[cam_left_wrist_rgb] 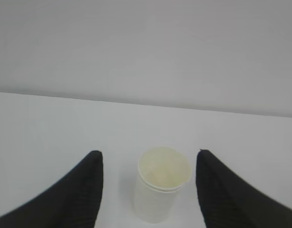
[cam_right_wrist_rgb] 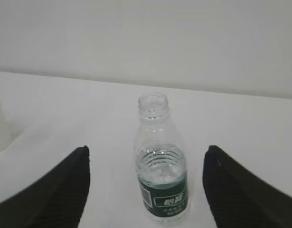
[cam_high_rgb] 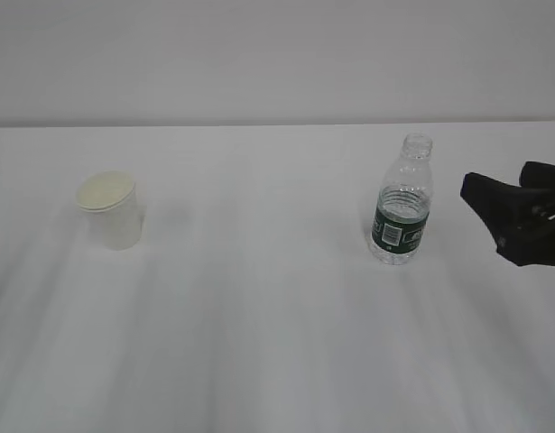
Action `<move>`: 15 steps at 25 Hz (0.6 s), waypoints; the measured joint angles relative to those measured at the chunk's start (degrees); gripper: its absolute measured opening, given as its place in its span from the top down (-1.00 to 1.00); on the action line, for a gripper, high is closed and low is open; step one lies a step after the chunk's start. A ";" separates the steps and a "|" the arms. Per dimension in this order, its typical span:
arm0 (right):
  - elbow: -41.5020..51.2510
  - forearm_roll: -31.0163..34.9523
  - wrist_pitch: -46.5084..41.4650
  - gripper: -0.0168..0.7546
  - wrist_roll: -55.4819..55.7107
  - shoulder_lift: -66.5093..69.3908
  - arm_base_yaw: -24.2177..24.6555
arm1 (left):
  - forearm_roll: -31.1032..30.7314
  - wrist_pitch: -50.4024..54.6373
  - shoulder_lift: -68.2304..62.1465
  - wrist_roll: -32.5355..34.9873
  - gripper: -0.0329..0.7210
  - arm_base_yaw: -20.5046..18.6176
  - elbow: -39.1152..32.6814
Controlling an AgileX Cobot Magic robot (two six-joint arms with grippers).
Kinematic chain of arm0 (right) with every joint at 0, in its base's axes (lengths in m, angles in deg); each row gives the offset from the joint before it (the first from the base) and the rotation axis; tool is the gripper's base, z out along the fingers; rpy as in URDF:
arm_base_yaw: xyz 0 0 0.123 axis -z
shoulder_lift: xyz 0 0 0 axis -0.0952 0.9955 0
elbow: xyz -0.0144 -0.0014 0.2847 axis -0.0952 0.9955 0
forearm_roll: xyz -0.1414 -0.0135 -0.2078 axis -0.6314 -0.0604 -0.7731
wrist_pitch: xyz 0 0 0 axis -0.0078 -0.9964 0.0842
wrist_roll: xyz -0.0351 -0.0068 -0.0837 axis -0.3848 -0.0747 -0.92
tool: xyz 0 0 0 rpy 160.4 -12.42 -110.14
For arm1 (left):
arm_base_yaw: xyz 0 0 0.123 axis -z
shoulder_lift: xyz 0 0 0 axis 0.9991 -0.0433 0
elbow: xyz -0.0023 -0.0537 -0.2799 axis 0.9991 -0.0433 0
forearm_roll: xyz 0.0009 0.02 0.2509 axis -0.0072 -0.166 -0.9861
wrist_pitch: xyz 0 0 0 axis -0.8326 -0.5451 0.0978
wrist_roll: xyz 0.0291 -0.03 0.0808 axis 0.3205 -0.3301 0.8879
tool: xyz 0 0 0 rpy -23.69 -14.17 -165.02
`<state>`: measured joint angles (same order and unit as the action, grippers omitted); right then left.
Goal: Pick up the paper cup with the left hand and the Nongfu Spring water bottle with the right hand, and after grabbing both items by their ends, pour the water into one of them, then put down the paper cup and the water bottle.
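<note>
1. While both arms move at the sides, the paper cup (cam_high_rgb: 109, 211) stands upright on the white surface (cam_high_rgb: 259, 334), its long axis vertical and its open, cream-lined mouth pointing up; it sits at the left of the exterior view.
2. Well apart from it, at the right, the Nongfu Spring water bottle (cam_high_rgb: 402, 204) also stands upright, uncapped neck pointing up, dark green label band around its lower body.
3. Inside the bottle, the water (cam_right_wrist_rgb: 162, 170) is hard to make out; a faint level shows near the top of the label.
4. Seen from the left wrist, the left gripper (cam_left_wrist_rgb: 148, 159) has its jaws spread wide on either side of the cup, touching nothing and holding nothing.
5. From the right wrist, the right gripper (cam_right_wrist_rgb: 146, 154) likewise has its jaws wide apart, flanking the bottle with clear gaps, empty.
6. In the exterior view only the right gripper's dark tips show, cut off by the right edge; the left one is almost wholly out of frame.
7. Both wrist views crop the jaws at the bottom edge.
</note>
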<state>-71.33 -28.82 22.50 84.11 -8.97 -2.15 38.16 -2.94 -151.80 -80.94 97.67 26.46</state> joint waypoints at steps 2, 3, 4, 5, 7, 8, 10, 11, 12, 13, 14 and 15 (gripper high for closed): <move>0.00 -0.03 4.29 -0.48 0.10 3.64 0.00 | 0.00 -4.38 -3.94 0.00 -0.26 1.21 0.00; 0.00 -0.03 6.32 -0.48 0.07 5.54 0.00 | 0.00 -6.22 -5.38 0.00 -0.26 1.66 0.00; 0.00 -0.03 7.89 -0.48 0.07 7.13 0.00 | -0.25 -8.24 -6.97 0.00 -0.26 1.90 0.00; 0.00 -0.03 9.64 -0.48 0.07 9.03 0.00 | -0.53 -9.89 -8.35 0.00 -0.26 2.04 0.00; 0.00 -0.03 13.58 -0.48 -0.08 12.85 0.00 | -0.63 -12.21 -10.39 0.00 -0.26 2.08 0.00; 0.00 0.10 15.62 -0.48 -0.44 14.50 0.00 | -0.76 -13.75 -11.40 0.00 -0.26 2.08 -0.12; 0.59 1.39 21.78 -0.48 -2.21 18.67 0.00 | -0.76 -17.73 -13.12 0.00 -0.26 2.08 -1.34; 1.09 2.57 23.61 -0.48 -3.44 20.48 0.00 | -0.76 -20.31 -14.02 0.00 -0.26 2.17 -2.13; 1.48 3.99 24.80 -0.48 -4.42 22.68 0.00 | -0.76 -22.95 -14.94 0.00 -0.26 2.17 -3.22; 1.61 5.16 25.23 -0.48 -5.58 24.85 0.00 | -0.63 -24.77 -15.94 0.00 -0.26 2.17 -4.30; 1.75 6.16 25.41 -0.48 -6.72 26.89 0.00 | -0.54 -26.21 -16.87 0.00 -0.26 2.17 -5.32; 1.75 6.90 25.51 -0.48 -7.60 28.47 0.00 | -0.40 -26.93 -18.06 0.00 -0.26 2.17 -6.13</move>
<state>-69.58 -21.93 48.01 76.51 19.50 -2.15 37.75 -29.87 -169.86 -80.94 99.84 20.32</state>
